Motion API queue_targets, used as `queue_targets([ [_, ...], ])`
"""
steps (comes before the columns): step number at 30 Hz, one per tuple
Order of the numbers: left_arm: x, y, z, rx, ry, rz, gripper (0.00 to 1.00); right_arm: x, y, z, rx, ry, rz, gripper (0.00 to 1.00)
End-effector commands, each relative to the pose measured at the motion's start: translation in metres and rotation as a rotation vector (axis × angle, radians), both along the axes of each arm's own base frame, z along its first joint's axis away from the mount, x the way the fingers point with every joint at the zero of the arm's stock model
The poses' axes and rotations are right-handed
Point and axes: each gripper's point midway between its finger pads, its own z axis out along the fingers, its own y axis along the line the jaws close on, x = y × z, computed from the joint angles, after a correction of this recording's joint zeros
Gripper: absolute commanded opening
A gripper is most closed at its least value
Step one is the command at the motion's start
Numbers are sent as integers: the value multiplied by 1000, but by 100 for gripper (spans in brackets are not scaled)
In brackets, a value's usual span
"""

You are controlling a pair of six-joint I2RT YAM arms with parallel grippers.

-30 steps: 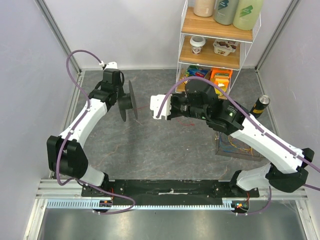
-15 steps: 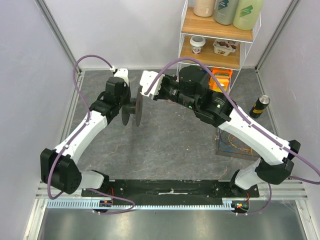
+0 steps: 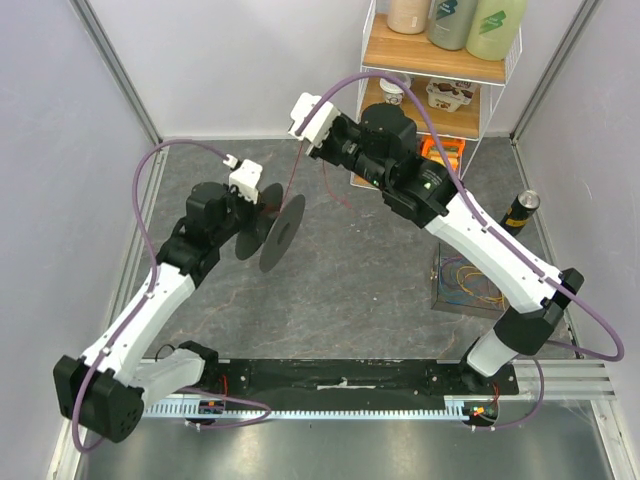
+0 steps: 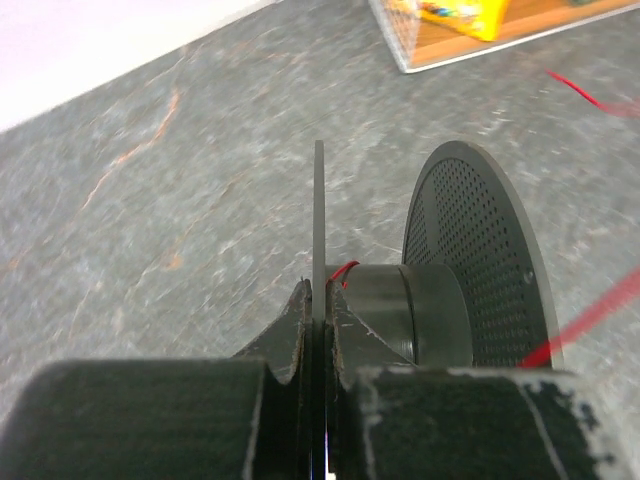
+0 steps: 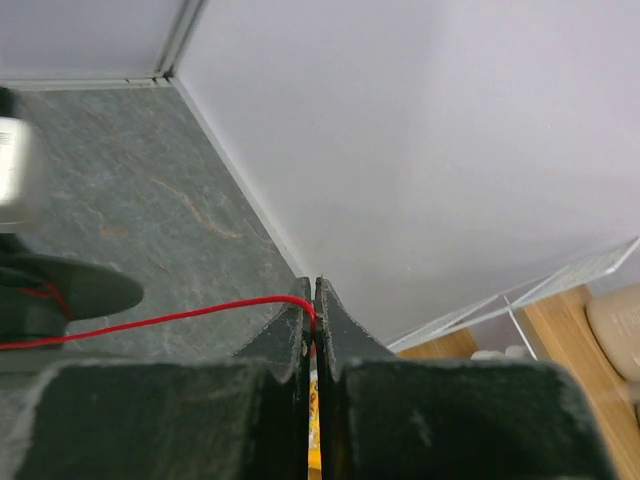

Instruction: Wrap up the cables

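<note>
cables [image 3: 462,276] mostly not yet wrapped: loose tangle, orange and blue among them, lying in the clear box [image 3: 440,303] at the right side of the table [image 3: 350,290], well apart from the spool [image 4: 400,305]. only the red cable [image 5: 180,318] in play, pinched hard in the closed right gripper [image 5: 313,312], raised high near the shelf [image 3: 430,60] and stretched as a thin line down to the spool. spool lifted off the table and tilted, one thin flange clamped edge-on in the left gripper [image 4: 318,325], squeezed tight around it. on the hub, just a small curl of red showing beside the gripped flange (anchored there, by the look of it; how many turns, too small to tell). judged an early stage: hub nearly bare, most of the red length left to wind on, then the rest of the bundle in the box, untouched so far.
</note>
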Motion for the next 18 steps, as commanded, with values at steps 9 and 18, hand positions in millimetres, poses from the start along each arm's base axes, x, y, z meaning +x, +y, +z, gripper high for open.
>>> queue_targets([
  [9,-85,-48,77,-52,-320,-521,2,51,-55,-12,55,26,-45,0],
  [18,-111,-54,145,-211,-359,-555,2,71,-90,-68,16,150,-68,0],
])
